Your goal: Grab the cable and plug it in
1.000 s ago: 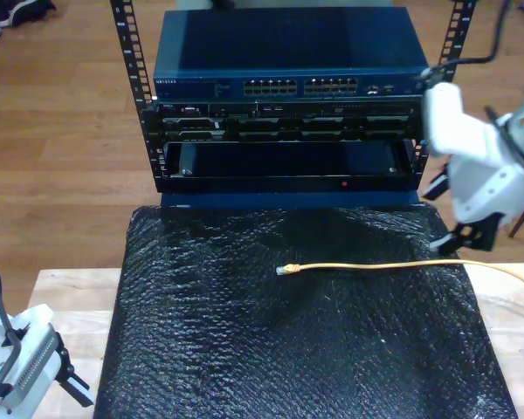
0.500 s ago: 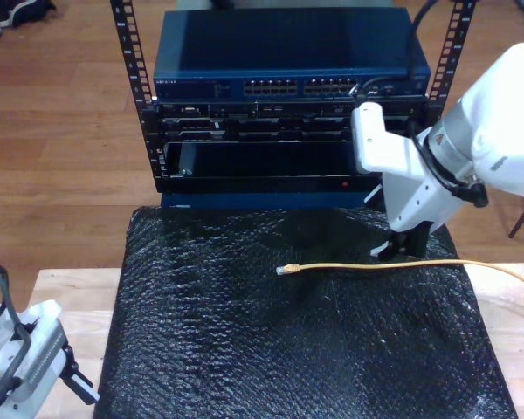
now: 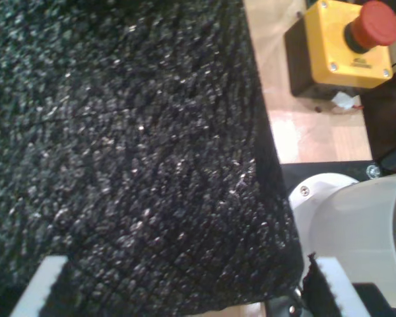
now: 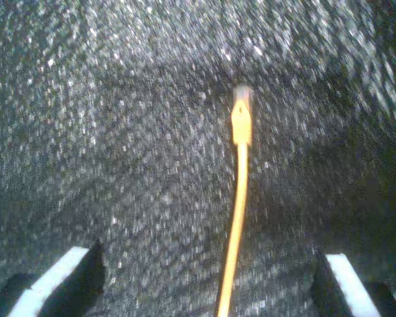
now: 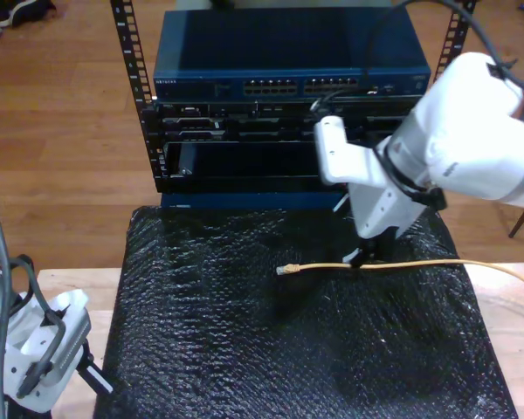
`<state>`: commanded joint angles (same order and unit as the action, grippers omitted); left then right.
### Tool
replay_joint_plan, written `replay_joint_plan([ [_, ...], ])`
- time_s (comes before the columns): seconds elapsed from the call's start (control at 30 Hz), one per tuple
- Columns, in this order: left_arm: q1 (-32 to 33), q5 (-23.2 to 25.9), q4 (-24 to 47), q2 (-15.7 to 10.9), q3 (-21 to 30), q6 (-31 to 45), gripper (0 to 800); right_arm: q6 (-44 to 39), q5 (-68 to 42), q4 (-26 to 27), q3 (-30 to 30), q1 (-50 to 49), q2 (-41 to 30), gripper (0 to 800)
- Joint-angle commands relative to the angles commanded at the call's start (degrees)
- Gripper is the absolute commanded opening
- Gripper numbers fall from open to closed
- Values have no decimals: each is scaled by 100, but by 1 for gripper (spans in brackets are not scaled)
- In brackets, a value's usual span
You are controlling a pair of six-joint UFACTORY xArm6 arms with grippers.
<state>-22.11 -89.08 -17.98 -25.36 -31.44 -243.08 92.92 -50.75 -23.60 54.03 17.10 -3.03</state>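
Note:
The yellow-orange cable (image 5: 402, 264) lies on the black mat (image 5: 244, 340), running in from the exterior view's right. Its clear plug (image 5: 285, 270) rests near the mat's middle. My second gripper (image 5: 367, 256) hangs just over the cable, a short way behind the plug. In the second wrist view that gripper (image 4: 204, 274) is open, with the cable (image 4: 237, 198) running between its two fingers and the plug (image 4: 241, 99) ahead of them; nothing is gripped. My first gripper (image 5: 87, 374) sits at the exterior view's lower left by the mat's corner, and its wrist view shows it (image 3: 191, 287) open with nothing between its fingers.
Behind the mat stands a rack with a blue network switch (image 5: 201, 61) whose rows of ports (image 5: 301, 86) face the mat. A yellow box with a red emergency button (image 3: 343, 46) sits on the wooden table (image 3: 303, 132) beside the mat.
My second arm has swung toward the exterior view's left and come down over the cable, closer to the plug. My first arm has shifted slightly. The cable has not moved.

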Motion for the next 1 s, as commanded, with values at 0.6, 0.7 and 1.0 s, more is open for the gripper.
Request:
replay_joint_plan([
  [0.6, 62, 220, -62, 53, 44, -167, 800, -1178, 220, 1301, 580, 712, 1037, 793],
  [0.7, 62, 220, -88, 53, 53, -167, 800, -1345, 255, 1407, 668, 853, 1196, 792],
  [1.0, 62, 220, -88, 53, 53, -167, 800, -1662, 255, 1723, 1160, 1002, 1776, 786],
])
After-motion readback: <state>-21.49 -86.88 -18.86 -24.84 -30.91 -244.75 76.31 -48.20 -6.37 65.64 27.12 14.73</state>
